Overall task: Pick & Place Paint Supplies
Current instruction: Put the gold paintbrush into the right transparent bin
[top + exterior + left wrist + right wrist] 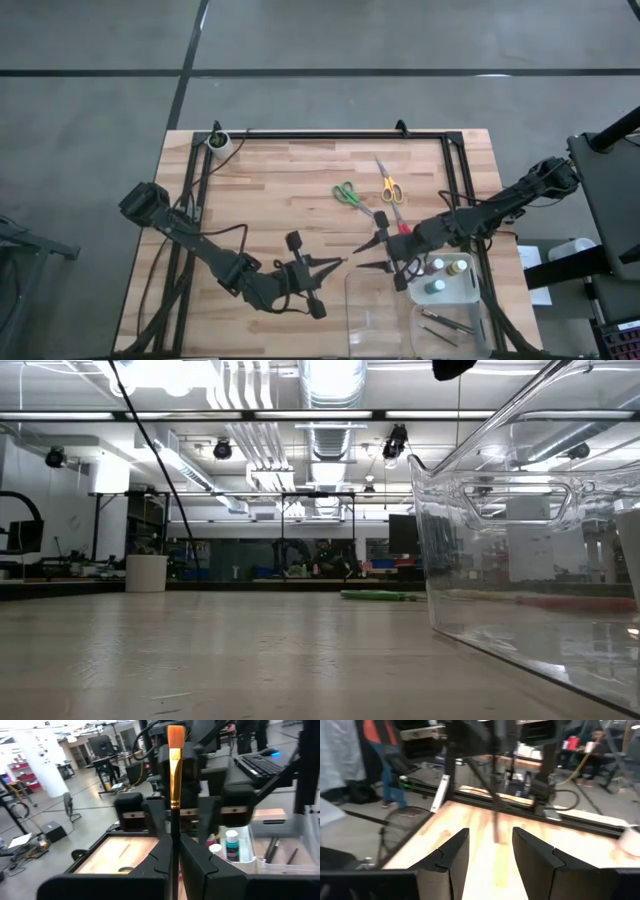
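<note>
A brush (174, 780) is clamped upright in the left pincer (174, 862); the right pincer (491, 851) is held apart, seemingly empty, above the counter (280, 190)

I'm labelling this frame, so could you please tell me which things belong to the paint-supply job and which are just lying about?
Job:
- brush in the shut left gripper
- green scissors
- yellow scissors
- red scissors
- paint bottles
- brushes in the tray
- open right gripper

Lying about:
- white cup
- clear tray
</note>
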{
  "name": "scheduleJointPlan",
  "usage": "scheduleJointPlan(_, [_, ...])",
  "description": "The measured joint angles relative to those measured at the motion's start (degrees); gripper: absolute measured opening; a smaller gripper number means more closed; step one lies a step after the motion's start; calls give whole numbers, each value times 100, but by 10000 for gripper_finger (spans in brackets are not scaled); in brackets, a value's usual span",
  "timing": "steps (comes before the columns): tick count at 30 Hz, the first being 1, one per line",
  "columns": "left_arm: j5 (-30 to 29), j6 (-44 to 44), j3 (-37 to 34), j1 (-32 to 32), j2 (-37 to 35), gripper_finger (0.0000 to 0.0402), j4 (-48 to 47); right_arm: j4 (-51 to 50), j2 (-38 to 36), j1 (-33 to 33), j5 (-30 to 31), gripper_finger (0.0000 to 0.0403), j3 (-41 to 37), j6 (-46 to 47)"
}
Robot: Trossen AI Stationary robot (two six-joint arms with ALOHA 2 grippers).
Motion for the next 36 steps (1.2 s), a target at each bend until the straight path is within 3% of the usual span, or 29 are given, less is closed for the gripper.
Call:
scheduleJointPlan(18, [110,-23,-4,42,0,27,0,597,351,-44,127,146,18,-153])
scheduleJointPlan(36, [113,-29,-27,42,0,26,-51,794,1417,-264,116,146,880,-188])
